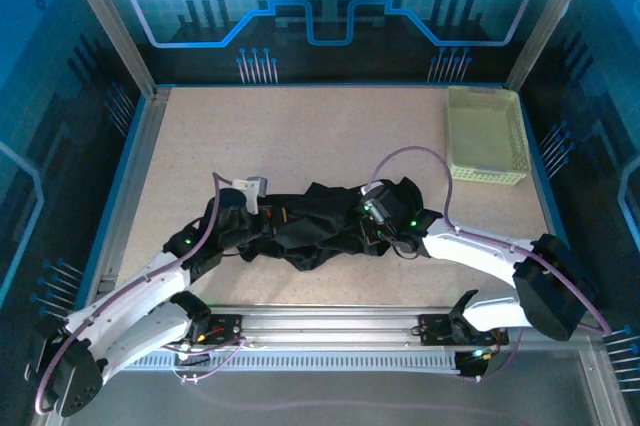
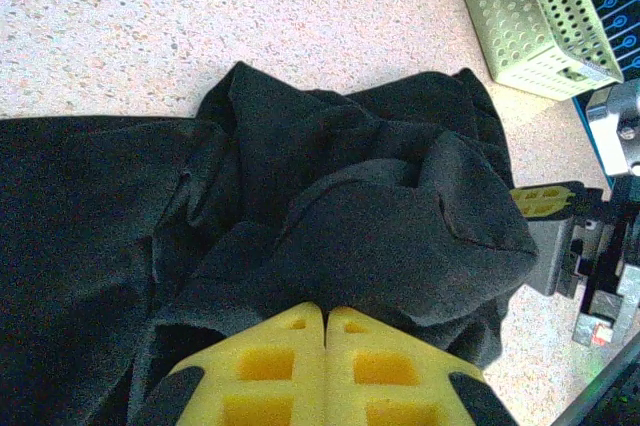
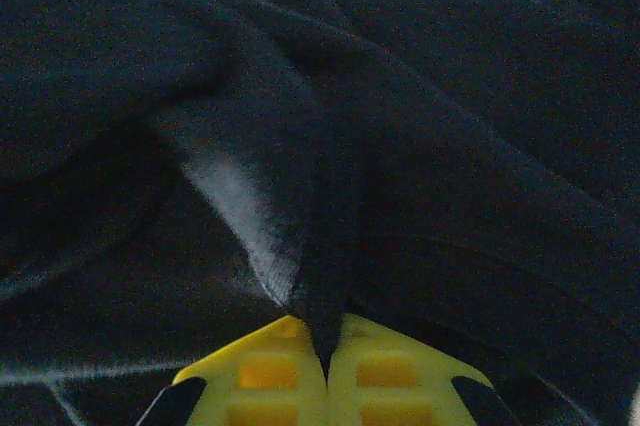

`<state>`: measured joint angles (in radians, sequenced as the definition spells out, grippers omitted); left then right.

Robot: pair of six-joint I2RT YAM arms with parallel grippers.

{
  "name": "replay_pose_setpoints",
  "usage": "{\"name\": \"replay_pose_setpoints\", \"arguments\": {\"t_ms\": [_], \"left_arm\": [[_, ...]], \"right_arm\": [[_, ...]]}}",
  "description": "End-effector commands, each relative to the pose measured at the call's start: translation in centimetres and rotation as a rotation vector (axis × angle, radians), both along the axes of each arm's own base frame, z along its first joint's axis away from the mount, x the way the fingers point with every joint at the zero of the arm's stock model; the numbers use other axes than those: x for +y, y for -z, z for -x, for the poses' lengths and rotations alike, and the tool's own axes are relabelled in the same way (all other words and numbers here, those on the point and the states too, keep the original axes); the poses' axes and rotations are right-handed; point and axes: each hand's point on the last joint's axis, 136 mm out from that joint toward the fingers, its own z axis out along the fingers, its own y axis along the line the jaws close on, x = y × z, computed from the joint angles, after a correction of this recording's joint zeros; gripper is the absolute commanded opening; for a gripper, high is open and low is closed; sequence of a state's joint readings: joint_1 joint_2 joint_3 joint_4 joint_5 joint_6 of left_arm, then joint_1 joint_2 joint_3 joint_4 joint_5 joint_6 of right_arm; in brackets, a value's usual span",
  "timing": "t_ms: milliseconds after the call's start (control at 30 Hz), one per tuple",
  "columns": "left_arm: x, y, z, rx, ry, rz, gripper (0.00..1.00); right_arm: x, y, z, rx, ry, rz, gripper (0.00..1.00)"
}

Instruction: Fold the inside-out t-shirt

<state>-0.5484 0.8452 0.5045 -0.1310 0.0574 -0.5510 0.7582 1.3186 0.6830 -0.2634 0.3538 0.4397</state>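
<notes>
At the near edge, 2 white robot arms are bolted to a grey metal rail [image 1: 330, 324], the left arm [image 1: 135, 291] on one side and the right arm [image 1: 475, 249] on the other. Both reach in over the flat, pale, speckled table [image 1: 300, 126]. In the middle lies the big, black, soft cloth t-shirt [image 1: 312, 234]. It is bunched up in a long, lumpy heap that runs from left to right, nearer to the arms than to the far side. The left claw [image 2: 325, 312] has 2 yellow, blocky fingers and sits at the left end of the heap. Its fingers are pressed tight together with no gap. The t-shirt humps up right at their tips and touches them, but I cannot tell if any cloth is nipped between them. The right claw [image 3: 325, 338], yellow too, sits at the right end of the heap. Its fingers are squeezed on a thin fold of the t-shirt, and the fold goes down between the 2 tips. Farther back, in the far right corner of the table, stands a pale yellow-green plastic basket [image 1: 488, 176] with lots of little holes in its walls. It is well apart from the t-shirt.
</notes>
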Motion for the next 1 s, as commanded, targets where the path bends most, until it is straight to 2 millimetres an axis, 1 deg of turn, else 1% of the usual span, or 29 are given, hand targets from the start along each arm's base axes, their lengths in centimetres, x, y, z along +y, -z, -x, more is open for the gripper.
{"name": "replay_pose_setpoints", "arguments": {"t_ms": [0,67,200,300,400,500,533,567,667,733,767,833,900,967], "left_arm": [[1.3,-0.3,0.2,-0.016,-0.038,-0.009,0.0],[1.7,-0.6,0.4,-0.03,-0.05,-0.007,0.0],[2.2,-1.6,0.5,-0.061,-0.064,0.0,0.0],[2.7,-3.3,0.6,-0.106,-0.074,0.004,0.0],[2.9,-5.6,0.7,-0.161,-0.072,0.006,0.0],[2.0,-7.8,0.7,-0.197,-0.028,0.044,0.0],[1.3,-8.4,0.7,-0.203,0.002,0.064,0.0],[0.6,-8.7,0.6,-0.2,0.029,0.083,0.0],[-1.3,-8.8,0.2,-0.167,0.1,0.119,0.0],[-2.1,-8.2,0.0,-0.146,0.122,0.105,0.0],[-2.6,-7.6,-0.1,-0.13,0.132,0.089,0.0],[-3.6,-6.9,-0.2,-0.108,0.161,0.067,0.0],[-4.5,-6.6,-0.2,-0.108,0.179,0.032,0.0],[-5.2,-6.7,0.0,-0.126,0.196,-0.001,0.0]], "right_arm": [[-4.0,-1.1,-1.1,-0.038,0.161,0.108,0.0],[-5.5,-1.6,-1.4,-0.047,0.206,0.128,0.0],[-7.4,-2.6,-1.9,-0.071,0.261,0.16,0.0],[-8.8,-3.5,-2.4,-0.087,0.297,0.192,0.0],[-9.2,-4.9,-2.8,-0.127,0.291,0.195,0.0],[-8.6,-6.4,-3.0,-0.159,0.246,0.168,0.01],[-8.1,-6.9,-2.9,-0.165,0.215,0.145,0.07],[-7.4,-7.4,-2.7,-0.172,0.184,0.118,0.17],[-6.1,-9.5,-1.7,-0.207,0.138,0.038,0.4],[-5.1,-10.9,-0.8,-0.222,0.102,-0.019,0.48],[-4.6,-11.5,-0.4,-0.231,0.083,-0.047,0.51],[-3.0,-12.5,0.5,-0.245,0.017,-0.107,0.55],[-2.3,-12.5,0.8,-0.24,-0.005,-0.115,0.59],[-2.5,-11.4,0.7,-0.213,0.013,-0.096,0.62]]}}
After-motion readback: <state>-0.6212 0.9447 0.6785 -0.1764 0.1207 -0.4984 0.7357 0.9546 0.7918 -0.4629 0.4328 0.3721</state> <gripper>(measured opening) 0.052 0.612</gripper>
